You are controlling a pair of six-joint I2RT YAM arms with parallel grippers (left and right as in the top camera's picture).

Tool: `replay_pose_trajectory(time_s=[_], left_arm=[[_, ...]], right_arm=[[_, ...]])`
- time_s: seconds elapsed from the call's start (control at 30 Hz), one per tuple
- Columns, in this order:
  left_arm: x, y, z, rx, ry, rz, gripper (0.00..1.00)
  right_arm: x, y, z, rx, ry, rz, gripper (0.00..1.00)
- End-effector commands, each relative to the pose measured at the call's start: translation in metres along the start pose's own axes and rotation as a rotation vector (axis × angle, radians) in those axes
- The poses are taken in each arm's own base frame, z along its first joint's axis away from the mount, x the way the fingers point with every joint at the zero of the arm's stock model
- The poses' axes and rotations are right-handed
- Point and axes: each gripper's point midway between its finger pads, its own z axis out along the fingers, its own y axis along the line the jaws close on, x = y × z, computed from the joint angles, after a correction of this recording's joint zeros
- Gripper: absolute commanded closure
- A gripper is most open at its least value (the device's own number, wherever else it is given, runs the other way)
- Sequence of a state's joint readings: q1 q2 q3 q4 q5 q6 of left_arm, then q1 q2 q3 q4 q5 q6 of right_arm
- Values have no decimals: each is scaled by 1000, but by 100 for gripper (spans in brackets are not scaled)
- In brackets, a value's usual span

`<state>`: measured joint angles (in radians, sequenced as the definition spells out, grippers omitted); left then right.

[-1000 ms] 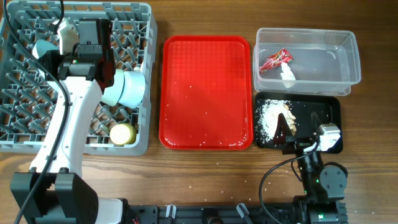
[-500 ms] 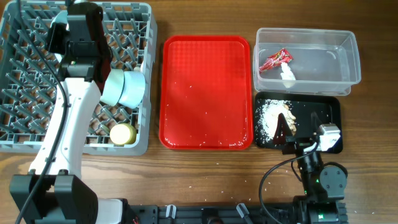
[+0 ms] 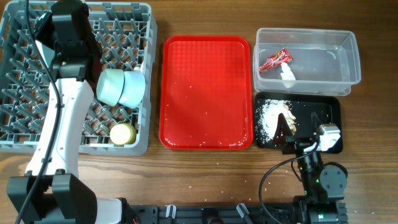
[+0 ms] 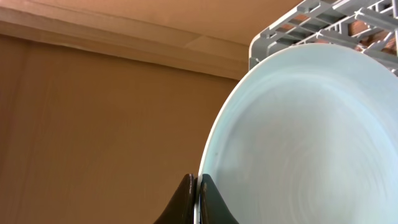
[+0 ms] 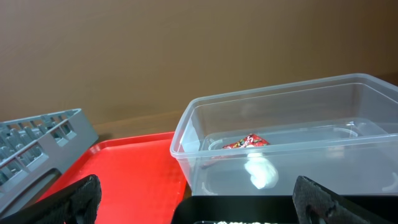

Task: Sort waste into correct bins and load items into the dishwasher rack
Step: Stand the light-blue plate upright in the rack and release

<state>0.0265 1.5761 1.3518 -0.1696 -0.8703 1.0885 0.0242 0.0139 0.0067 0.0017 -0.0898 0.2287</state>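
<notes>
A: State of the left fingers (image 4: 196, 186)?
B: Pressed together on the rim of the plate (image 4: 298, 137), one on each face, pinching it. In the wrist view the plate stands nearly on edge, with a corner of the rack (image 4: 311, 15) behind its top.
A: Position from overhead?
B: The left arm reaches over the far left part of the rack, and the plate is mostly hidden under the wrist. I cannot tell whether it sits between the pegs.
A: Other contents of the rack?
B: Two bowls (image 3: 109, 87) lie on their sides near the right wall, touching each other. The yellow round piece (image 3: 122, 133) is near the front right corner, apart from them.
A: And the right fingers (image 3: 298, 124)?
B: Spread wide, well above the black tray (image 3: 323, 109). The crumbs (image 3: 268, 119) are heaped at its left end.
A: Remaining waste?
B: The red wrapper (image 3: 275, 60) and the white scrap (image 3: 287, 76) lie close together in the left half of the clear tub (image 3: 351, 37). The tub sits just behind the black tray.
A: Anything between?
B: The red tray (image 3: 206, 92) sits on the counter (image 3: 205, 180) between the rack and the two bins, with a few pale flecks on it.
</notes>
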Motion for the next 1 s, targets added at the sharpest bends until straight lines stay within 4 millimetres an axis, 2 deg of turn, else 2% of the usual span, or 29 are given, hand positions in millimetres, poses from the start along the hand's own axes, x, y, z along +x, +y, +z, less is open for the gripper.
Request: replay_pose_trajectory(time_s=[0.0, 0.43, 0.5, 0.53, 0.6, 0.63, 0.7, 0.73, 0.77, 0.83, 0.9, 0.93, 0.97], left_arm=[[1, 8, -5, -7, -5, -11, 96], [-8, -87, 35, 147, 39, 73, 96], [-15, -82, 33, 123, 20, 37, 67], [-20, -75, 31, 104, 3, 5, 0], [-31, -50, 22, 50, -44, -119, 0], [-31, -20, 10, 9, -73, -284, 0], [-25, 19, -13, -25, -115, -506, 0], [-19, 48, -43, -21, -161, -694, 0], [-14, 63, -74, 14, -205, -821, 0], [-7, 72, -120, 109, -270, -932, 0], [14, 71, -175, 243, -318, -1030, 0], [25, 70, -199, 301, -351, -1028, 0], [31, 69, -214, 341, -381, -1006, 0]], right_arm=[[0, 1, 0, -8, -2, -17, 0], [0, 1, 0, -8, -2, -17, 0], [0, 1, 0, -8, -2, -17, 0], [0, 1, 0, -8, -2, -17, 0], [0, 1, 0, -8, -2, -17, 0], [0, 1, 0, -8, -2, -17, 0], [0, 1, 0, -8, -2, -17, 0], [0, 1, 0, -8, -2, -17, 0], [0, 1, 0, -8, -2, -17, 0], [0, 1, 0, -8, -2, -17, 0], [0, 1, 0, -8, -2, -17, 0], [0, 1, 0, -8, -2, -17, 0], [0, 1, 0, -8, -2, -17, 0]])
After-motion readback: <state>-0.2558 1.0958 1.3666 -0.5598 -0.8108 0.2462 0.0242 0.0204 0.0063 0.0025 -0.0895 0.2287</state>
